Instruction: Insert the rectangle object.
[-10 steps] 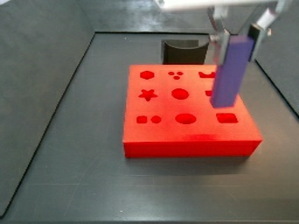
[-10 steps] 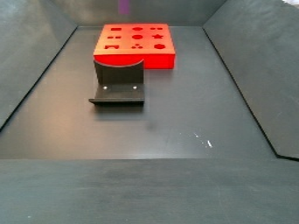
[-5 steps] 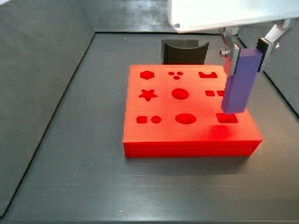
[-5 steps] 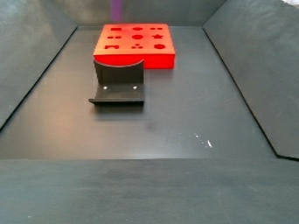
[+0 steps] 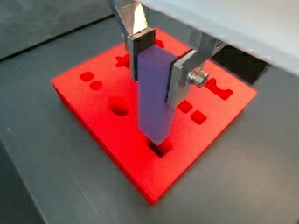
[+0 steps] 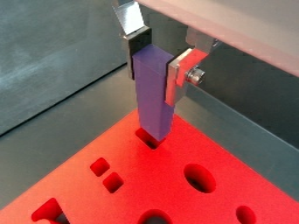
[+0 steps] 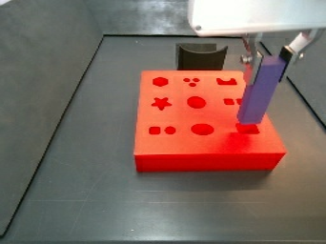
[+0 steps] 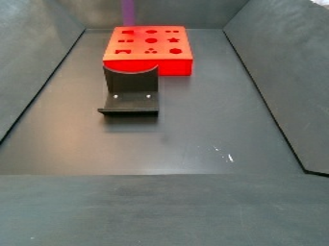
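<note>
The gripper (image 5: 162,59) above the block — flat silver finger plates, dark pads, white housing.

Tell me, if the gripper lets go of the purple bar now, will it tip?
Probably yes: the rectangle object stands tall and narrow, only its tip at the red block's rectangular hole. It looks rigid. The gripper clamps its smooth upper sides, so slipping is possible.

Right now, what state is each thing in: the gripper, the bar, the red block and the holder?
gripper: above the red block, shut on the bar.
bar: upright, lower end at the mouth of a rectangular hole.
red block: flat on the floor, other holes empty.
holder: on the floor beside the block, untouched.
</note>
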